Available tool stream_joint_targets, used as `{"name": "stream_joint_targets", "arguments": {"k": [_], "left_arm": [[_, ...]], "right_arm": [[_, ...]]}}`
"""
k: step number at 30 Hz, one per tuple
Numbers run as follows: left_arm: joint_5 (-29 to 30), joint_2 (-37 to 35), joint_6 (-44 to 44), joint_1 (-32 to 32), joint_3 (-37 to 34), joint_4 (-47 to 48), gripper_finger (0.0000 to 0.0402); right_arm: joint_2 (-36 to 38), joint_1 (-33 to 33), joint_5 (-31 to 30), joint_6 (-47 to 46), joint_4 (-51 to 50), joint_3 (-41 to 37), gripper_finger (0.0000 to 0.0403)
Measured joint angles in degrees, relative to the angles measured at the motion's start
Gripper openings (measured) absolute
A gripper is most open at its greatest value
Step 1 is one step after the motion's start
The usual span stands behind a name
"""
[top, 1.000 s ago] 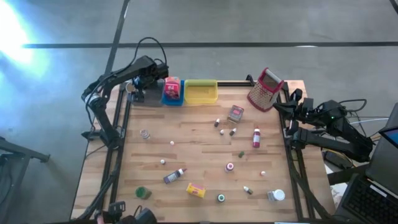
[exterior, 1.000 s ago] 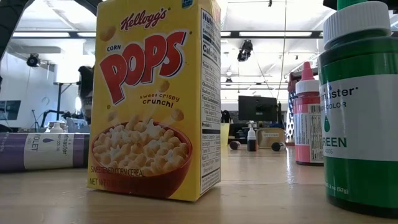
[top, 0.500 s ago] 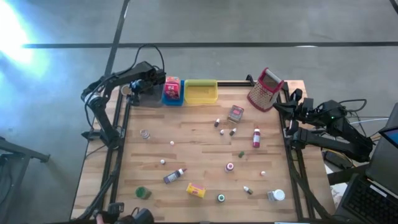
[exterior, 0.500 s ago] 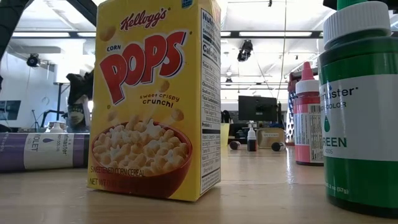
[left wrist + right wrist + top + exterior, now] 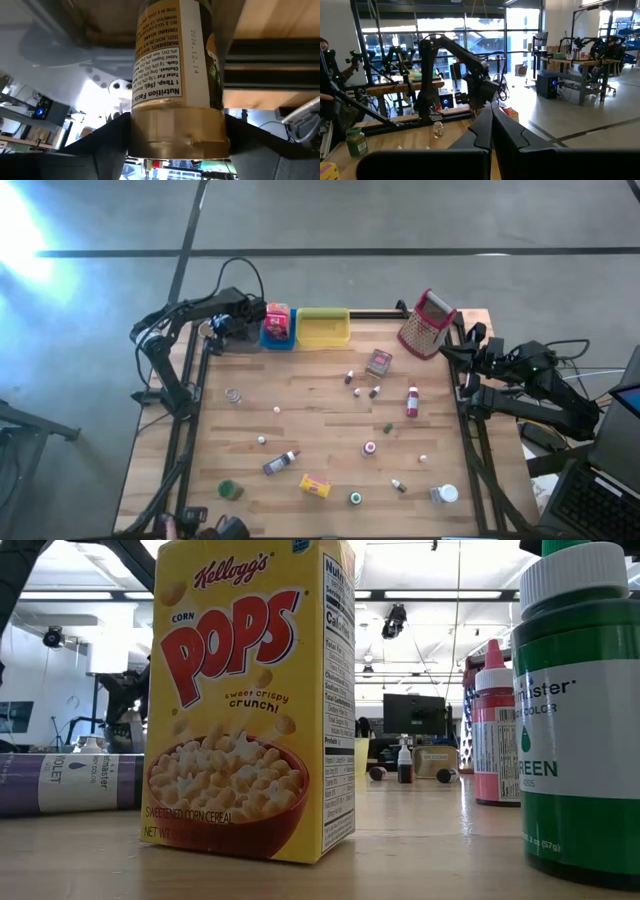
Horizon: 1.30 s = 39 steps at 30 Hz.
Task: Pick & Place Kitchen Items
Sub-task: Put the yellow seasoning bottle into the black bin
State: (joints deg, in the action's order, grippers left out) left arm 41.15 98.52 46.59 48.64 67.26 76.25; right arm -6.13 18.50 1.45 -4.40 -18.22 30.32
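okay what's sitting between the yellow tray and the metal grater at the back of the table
Nothing. In the high view the wood between the yellow tray and the grater is bare; only the table's dark back rail runs along that stretch. The nearest item, a small tin, sits forward of that gap.

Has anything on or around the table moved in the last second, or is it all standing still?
The left gripper has lowered a little beside the blue tray, at the table's back left, with a gold-lidded jar between its fingers. It held that jar all along; nothing was let go. The right gripper stayed shut and parked at the table's right edge, and the small bottles and boxes on the table did not shift.
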Motion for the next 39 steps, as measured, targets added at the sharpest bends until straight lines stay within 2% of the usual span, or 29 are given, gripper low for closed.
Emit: {"name": "stream_joint_targets", "arguments": {"k": [20, 31, 39], "left_arm": [[2.4, 0.0, -0.2, 0.0, -0.9, -2.3, 0.0309], [2.4, 0.0, -0.3, 0.0, -0.9, -2.4, 0.0344], [2.3, -0.9, 0.5, 0.0, 3.8, -1.3, 0.0345]], "right_arm": [[0.0, 0.0, 0.0, 0.1, 0.0, 0.0, 0.0008], [0.0, 0.0, 0.0, 0.1, 0.0, 0.0, 0.0008], [0.0, 0.0, 0.0, 0.1, 0.0, 0.0, 0.0008]]}}
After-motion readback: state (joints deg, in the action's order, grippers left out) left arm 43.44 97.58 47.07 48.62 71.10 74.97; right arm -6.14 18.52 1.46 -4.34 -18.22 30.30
